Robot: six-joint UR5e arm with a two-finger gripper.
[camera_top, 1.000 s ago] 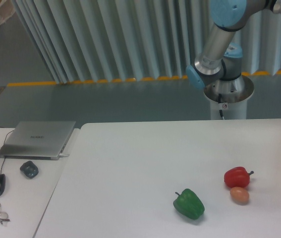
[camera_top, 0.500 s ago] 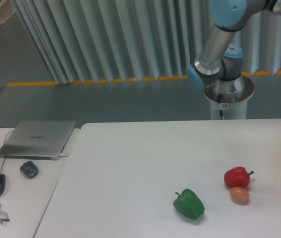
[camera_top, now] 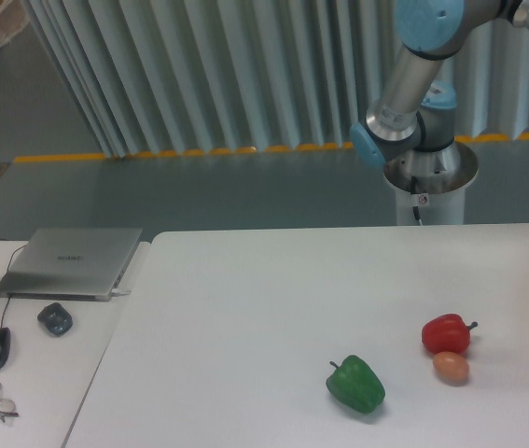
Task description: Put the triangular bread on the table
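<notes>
I can't see the jaws — the arm runs out of frame at the top right, so how they stand is beyond telling. I can't find the triangular bread either. On the white bench a red pepper touches a small orange-brown ball just nearer me, with a green pepper to their left. A grey laptop lies far left.

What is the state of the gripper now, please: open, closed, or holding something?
Gripper: not in view. Only part of the arm shows, so its state cannot be told, and no triangular bread is visible either.
</notes>
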